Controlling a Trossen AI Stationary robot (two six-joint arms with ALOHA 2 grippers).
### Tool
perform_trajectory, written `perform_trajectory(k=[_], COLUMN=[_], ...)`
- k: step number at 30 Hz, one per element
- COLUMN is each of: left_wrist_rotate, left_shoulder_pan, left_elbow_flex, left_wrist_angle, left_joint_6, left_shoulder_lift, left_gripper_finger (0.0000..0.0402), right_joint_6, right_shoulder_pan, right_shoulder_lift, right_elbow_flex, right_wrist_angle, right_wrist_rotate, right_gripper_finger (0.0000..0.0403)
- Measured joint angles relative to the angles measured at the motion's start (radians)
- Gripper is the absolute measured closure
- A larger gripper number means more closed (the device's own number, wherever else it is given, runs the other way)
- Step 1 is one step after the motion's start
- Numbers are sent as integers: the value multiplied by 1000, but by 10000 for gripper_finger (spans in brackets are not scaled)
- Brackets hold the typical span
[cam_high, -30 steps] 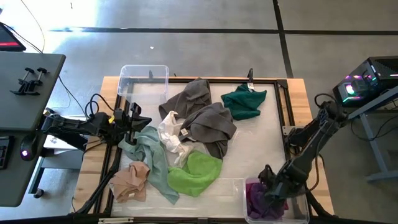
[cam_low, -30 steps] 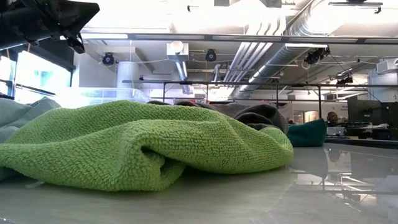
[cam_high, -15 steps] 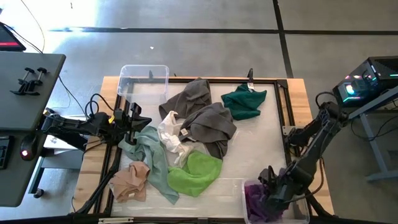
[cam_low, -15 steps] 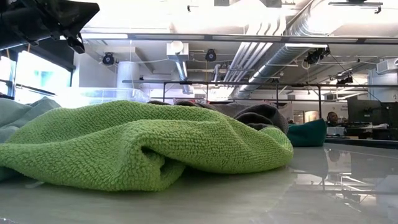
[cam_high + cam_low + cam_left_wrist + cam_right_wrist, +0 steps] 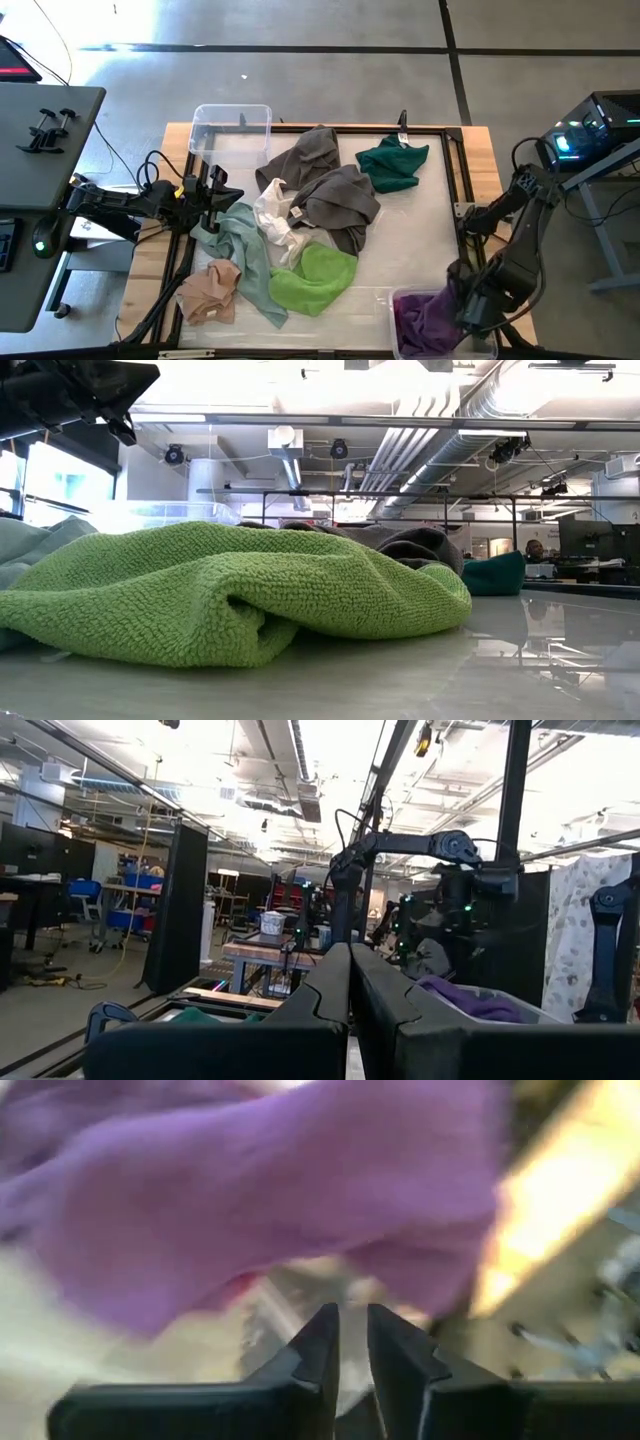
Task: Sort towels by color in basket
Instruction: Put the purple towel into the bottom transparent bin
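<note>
Seven towels lie heaped on the table: two grey, dark teal, white, pale mint, peach and lime green. The purple towel lies in the near-right clear bin. A pinkish-red patch shows beneath it. My right gripper hangs at that bin's right side, fingers a narrow gap apart with nothing between them. My left gripper waits shut at the table's left edge.
A second clear bin stands at the far-left corner. A black frame runs round the table top. Bare table surface lies between the heap and the right edge. Desks and equipment stand beside the table on both sides.
My right gripper has moved from over the middle of the near-right bin toward the table's right edge. The purple towel stays in the bin and now lies partly uncovered, mostly in the bin's left and middle.
</note>
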Motion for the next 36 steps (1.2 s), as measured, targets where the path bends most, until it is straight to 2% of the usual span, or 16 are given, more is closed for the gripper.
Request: perform_trajectory(k=[3, 6, 19, 25, 31, 36], left_wrist_rotate=[2, 5, 16, 19, 19, 19], left_shoulder_pan=[0, 0, 0, 0, 0, 0], left_elbow_flex=[0, 0, 0, 0, 0, 0], left_wrist_angle=[0, 0, 0, 0, 0, 0], left_joint_6=[0, -2, -1, -1, 0, 1], left_shoulder_lift=[0, 0, 0, 0, 0, 0], left_gripper_finger=[402, 402, 401, 402, 402, 402], right_joint_6=[104, 116, -198, -337, -380, -386], right_shoulder_pan=[1, 1, -69, -77, -65, -65], right_shoulder_lift=[9, 21, 163, 237, 270, 255], right_elbow_flex=[1, -11, -138, -147, -147, -125], right_wrist_angle=[-99, -74, 331, 522, 575, 552], right_wrist_rotate=[-4, 33, 60, 61, 29, 107], right_gripper_finger=[368, 378, 386, 386, 386, 387])
